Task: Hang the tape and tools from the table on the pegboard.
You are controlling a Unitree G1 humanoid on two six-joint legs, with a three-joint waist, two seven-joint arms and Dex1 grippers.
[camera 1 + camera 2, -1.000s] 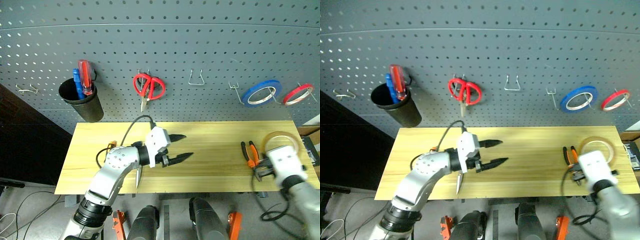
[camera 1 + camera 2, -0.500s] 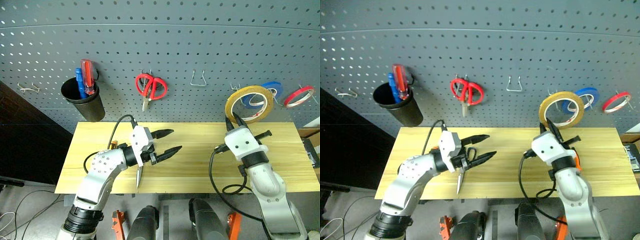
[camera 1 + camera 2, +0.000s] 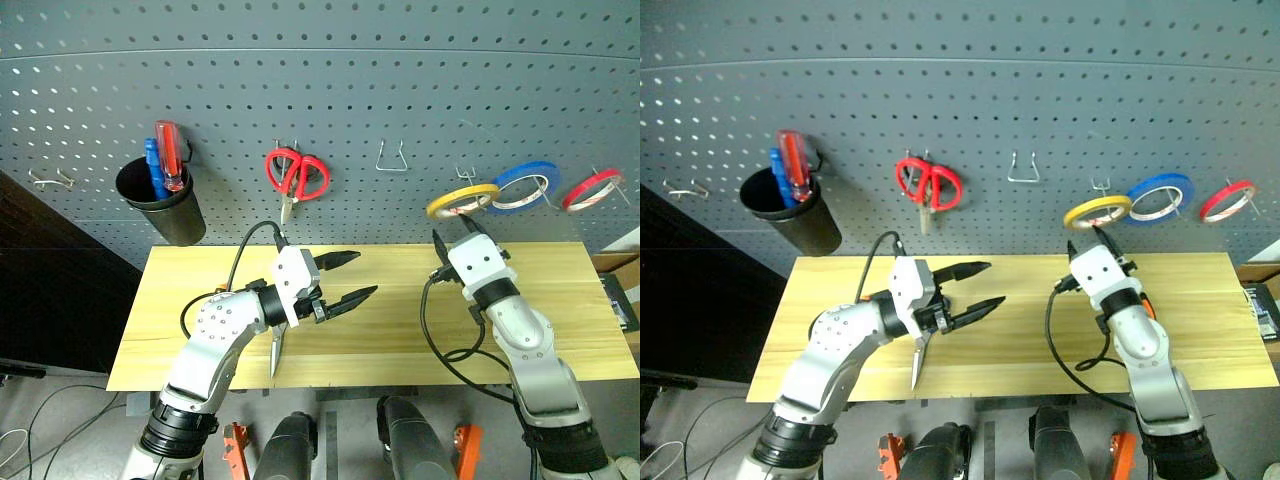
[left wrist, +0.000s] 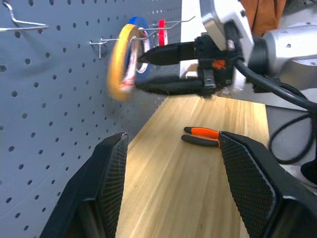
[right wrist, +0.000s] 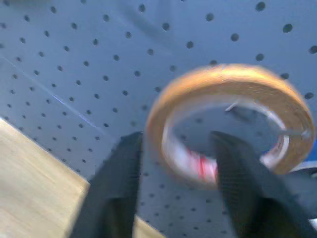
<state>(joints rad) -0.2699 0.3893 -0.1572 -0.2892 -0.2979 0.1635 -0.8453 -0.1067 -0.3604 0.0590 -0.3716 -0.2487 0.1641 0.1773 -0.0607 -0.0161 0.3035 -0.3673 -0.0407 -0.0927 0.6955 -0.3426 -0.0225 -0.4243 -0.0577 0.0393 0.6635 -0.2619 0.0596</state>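
**Step in hand: seating the tape on its hook**

1. The tape (image 3: 461,202) is found at the pegboard (image 3: 400,80), just below a wire hook (image 3: 462,172) and just beside the blue roll (image 3: 522,185). It is clear of the surface (image 3: 400,330).
2. The right pincer (image 4: 140,71) is set directly under the ring with its 2 fingers spread apart. Whether a finger touches the ring cannot be told.
3. Whether the ring is fully threaded over the hook cannot be confirmed either. Withdrawal is best delayed until the ring is judged to hang by its own weight.
4. The pincer is best drawn straight back from the board and slightly down, so that the ring is not dragged off the wire.
5. Contact with the blue roll is to be avoided.

**Appearance of the tape**

The tape is a thin, translucent yellow ring. It is tilted, so from above it is seen as a flat ellipse. It is blurred in the right wrist view, so it is judged to be swinging.

**Other items**

The left pincer (image 3: 366,273) is held wide and empty above the surface. The pliers (image 4: 200,137) and the scissors (image 3: 276,355) lie on the surface, not yet hung.
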